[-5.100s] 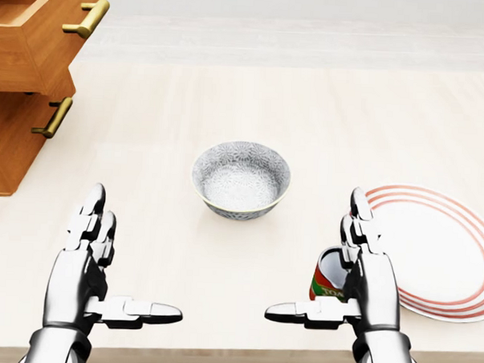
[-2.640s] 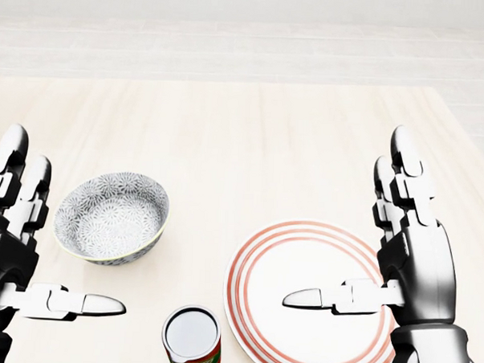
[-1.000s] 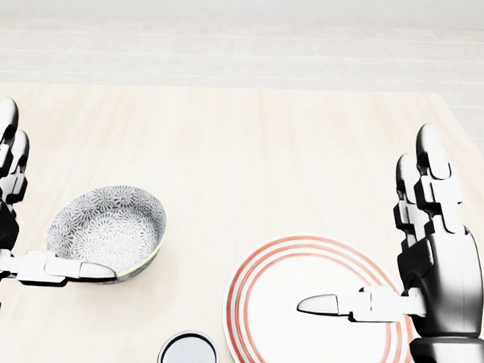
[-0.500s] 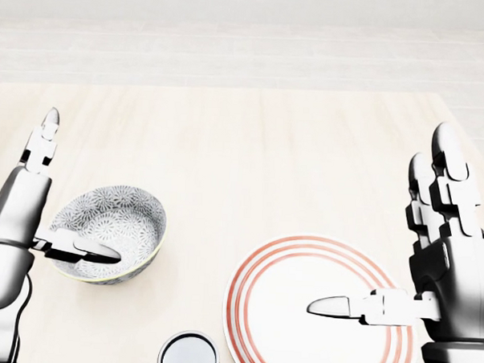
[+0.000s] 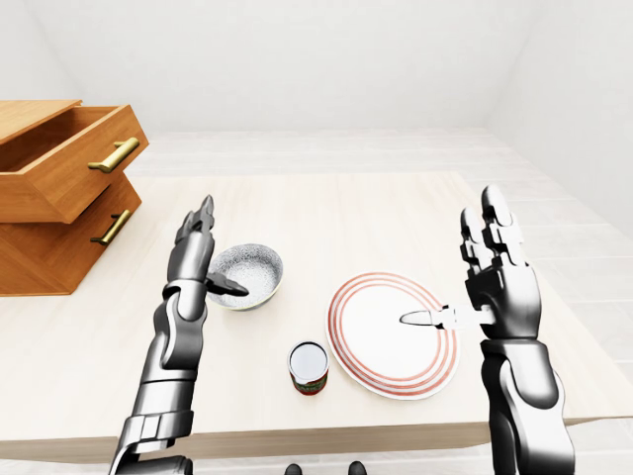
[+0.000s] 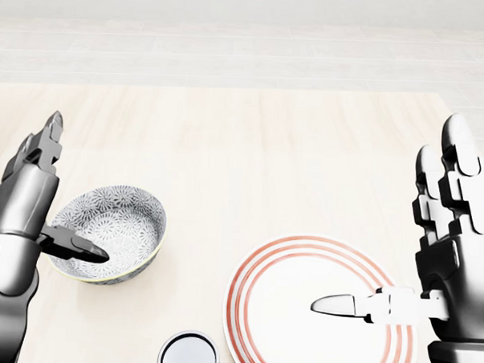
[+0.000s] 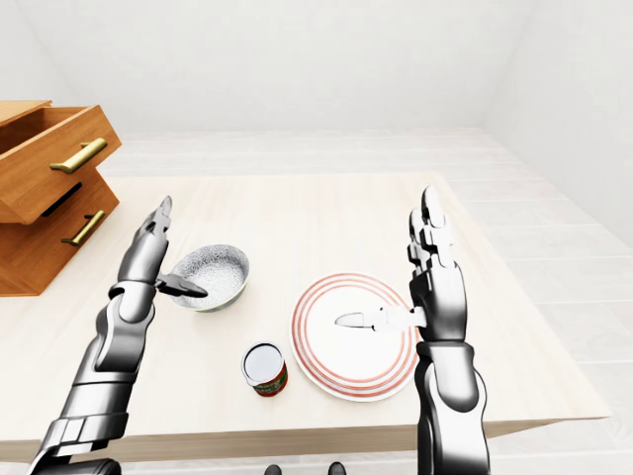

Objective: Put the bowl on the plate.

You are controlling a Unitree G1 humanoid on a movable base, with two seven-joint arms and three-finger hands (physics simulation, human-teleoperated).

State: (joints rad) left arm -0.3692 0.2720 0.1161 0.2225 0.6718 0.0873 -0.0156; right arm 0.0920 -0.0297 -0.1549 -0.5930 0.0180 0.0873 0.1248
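1. While the bowl [image 6: 115, 228] is sitting left of the plate [image 6: 236, 290] (head view), the left hand [image 6: 24, 208] is straddling its rim, thumb inside, fingers together.
2. The right hand [image 6: 451, 263] is hovering, open.

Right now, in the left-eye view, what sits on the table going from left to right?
Wooden drawers, bowl, can, plate.

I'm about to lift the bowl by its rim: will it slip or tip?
The bowl looks rigid and glazed, so likely slippery in a rim pinch. The left hand is at one side only, so it may tilt when lifted.
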